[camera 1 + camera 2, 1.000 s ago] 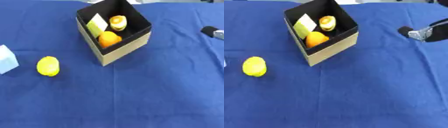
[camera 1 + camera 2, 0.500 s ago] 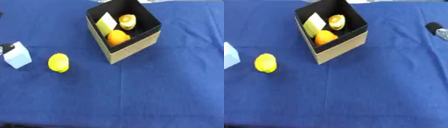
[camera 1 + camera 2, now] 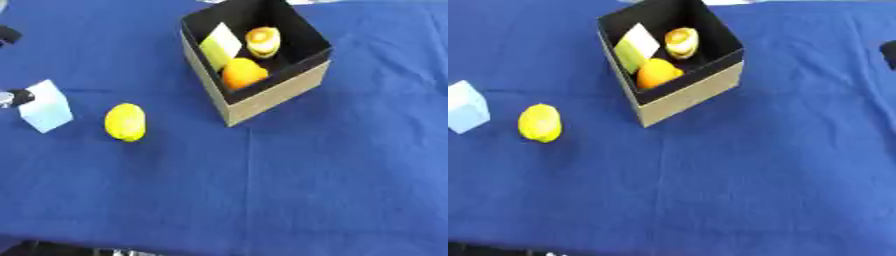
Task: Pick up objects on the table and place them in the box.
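Blue cloth [image 3: 306,180] wide open, box [image 3: 262,100] far — left hand [image 3: 12,97] at edge beside cube [image 3: 45,106], fingers' state unclear

Blue cloth [image 3: 306,175], black-lined tan box [image 3: 278,97], orange ball [image 3: 242,73], yellow lemon [image 3: 125,121], pale-blue cube [image 3: 45,106].

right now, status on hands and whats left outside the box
Left hand just showing at left edge beside pale blue block, fingers unreadable. Right hand barely in view. Lemon and block outside box. Path clear.
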`<control>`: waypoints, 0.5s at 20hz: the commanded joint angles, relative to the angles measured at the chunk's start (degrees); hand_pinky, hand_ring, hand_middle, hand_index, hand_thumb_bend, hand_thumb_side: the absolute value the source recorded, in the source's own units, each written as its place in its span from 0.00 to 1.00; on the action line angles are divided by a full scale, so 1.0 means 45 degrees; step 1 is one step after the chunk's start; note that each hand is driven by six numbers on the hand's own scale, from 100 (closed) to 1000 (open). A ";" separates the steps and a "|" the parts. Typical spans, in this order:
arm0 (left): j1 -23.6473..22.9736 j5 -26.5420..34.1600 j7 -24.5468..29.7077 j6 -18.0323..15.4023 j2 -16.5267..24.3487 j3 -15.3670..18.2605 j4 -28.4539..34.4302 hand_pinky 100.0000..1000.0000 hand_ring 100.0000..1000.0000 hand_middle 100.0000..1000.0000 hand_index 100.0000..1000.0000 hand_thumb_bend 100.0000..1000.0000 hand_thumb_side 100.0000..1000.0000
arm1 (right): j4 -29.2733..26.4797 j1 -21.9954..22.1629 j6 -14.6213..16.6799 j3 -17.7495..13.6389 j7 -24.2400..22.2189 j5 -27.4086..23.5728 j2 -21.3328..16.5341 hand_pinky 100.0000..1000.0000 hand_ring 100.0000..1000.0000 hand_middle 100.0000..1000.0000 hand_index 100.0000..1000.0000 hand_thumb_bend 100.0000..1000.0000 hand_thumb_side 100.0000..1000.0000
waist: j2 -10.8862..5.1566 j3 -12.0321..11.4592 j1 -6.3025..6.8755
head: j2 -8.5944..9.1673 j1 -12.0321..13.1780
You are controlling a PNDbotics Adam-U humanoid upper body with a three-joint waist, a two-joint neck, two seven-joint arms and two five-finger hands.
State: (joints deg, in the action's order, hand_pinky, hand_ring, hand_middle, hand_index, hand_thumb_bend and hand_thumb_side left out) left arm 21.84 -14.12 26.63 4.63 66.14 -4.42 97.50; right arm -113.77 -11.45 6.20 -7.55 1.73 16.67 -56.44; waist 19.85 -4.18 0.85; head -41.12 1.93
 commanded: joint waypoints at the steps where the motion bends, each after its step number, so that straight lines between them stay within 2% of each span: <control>1: 0.0451 -0.0049 0.0814 -0.0222 0.0558 -0.0108 -0.0434 0.88 0.84 0.80 0.90 0.50 0.32 | -0.0182 -0.0036 -0.0201 -0.0288 0.0350 -0.0024 -0.0099 0.79 0.78 0.69 0.75 0.25 0.13 | -0.0183 0.0026 0.0044 | 0.0137 0.0034; 5: 0.0854 -0.0341 0.1447 -0.0355 0.0459 -0.0415 -0.1085 0.88 0.84 0.80 0.90 0.54 0.32 | -0.0182 -0.0076 -0.0307 -0.0286 0.0493 -0.0102 0.0015 0.79 0.78 0.69 0.75 0.25 0.13 | -0.0112 0.0056 0.0072 | 0.0210 0.0016; 10: 0.1165 -0.0854 0.1667 -0.0383 0.0224 -0.0696 -0.1831 0.88 0.83 0.79 0.89 0.55 0.32 | -0.0182 -0.0143 -0.0298 -0.0290 0.0621 -0.0098 0.0102 0.78 0.77 0.68 0.74 0.24 0.14 | -0.0027 0.0087 0.0042 | 0.0277 0.0050</control>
State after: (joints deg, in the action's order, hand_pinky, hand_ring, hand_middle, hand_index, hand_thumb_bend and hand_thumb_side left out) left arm 26.26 -17.28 33.75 2.97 65.76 -7.89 89.86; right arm -113.77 -11.57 4.87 -7.81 4.16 16.46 -54.75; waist 20.65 -3.85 1.02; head -40.70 1.95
